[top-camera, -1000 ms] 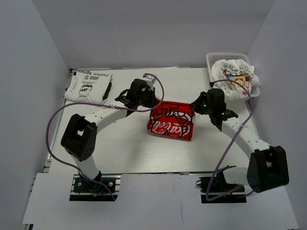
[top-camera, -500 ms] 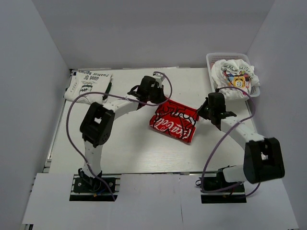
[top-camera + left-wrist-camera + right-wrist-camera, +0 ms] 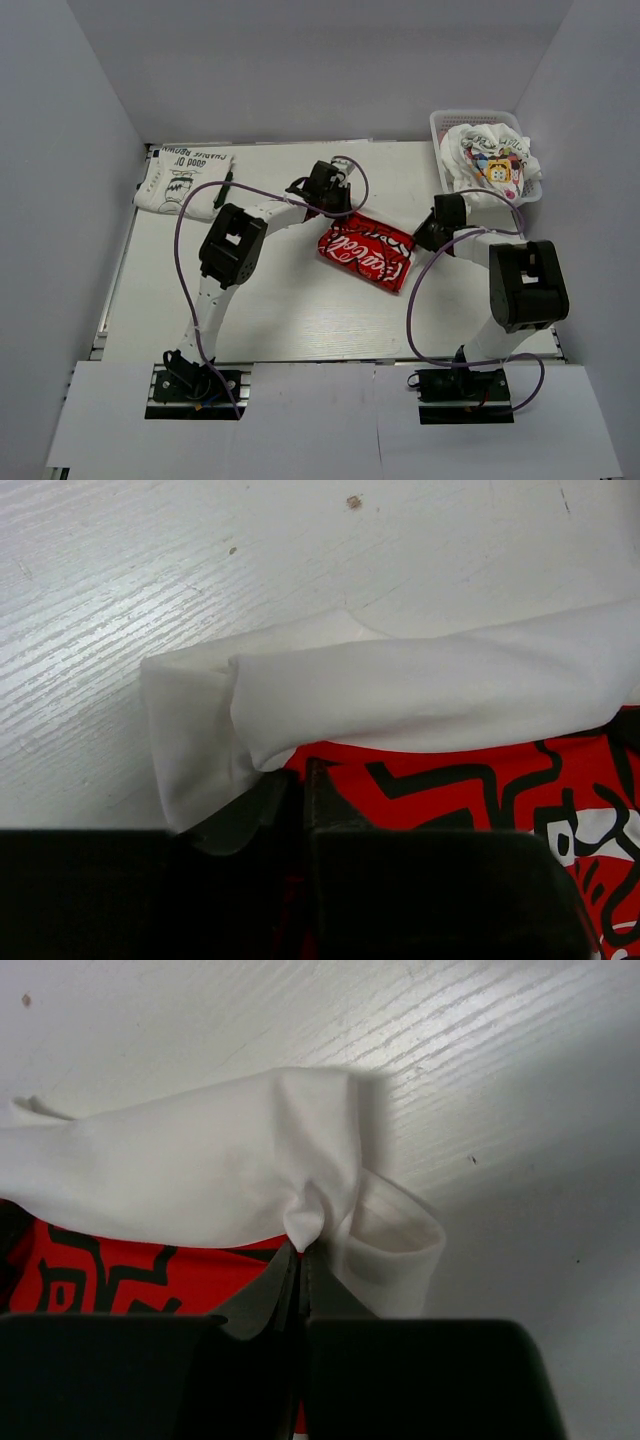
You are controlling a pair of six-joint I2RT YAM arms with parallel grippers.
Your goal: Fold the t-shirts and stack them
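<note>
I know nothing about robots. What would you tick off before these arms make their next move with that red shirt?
1. Grip of the right gripper on the white edge of the red-logo shirt: ok, cloth is pinched.
2. Cloth between the fingers of the left gripper: cannot tell; its tips sit at the fold.
3. Red-logo shirt folded into a compact bundle on the table: ok.
4. The lettered shirt lies folded at the far left corner, ready to stack on: ok.
5. The cartoon shirt folded: not ok; it lies crumpled in the basket.
</note>
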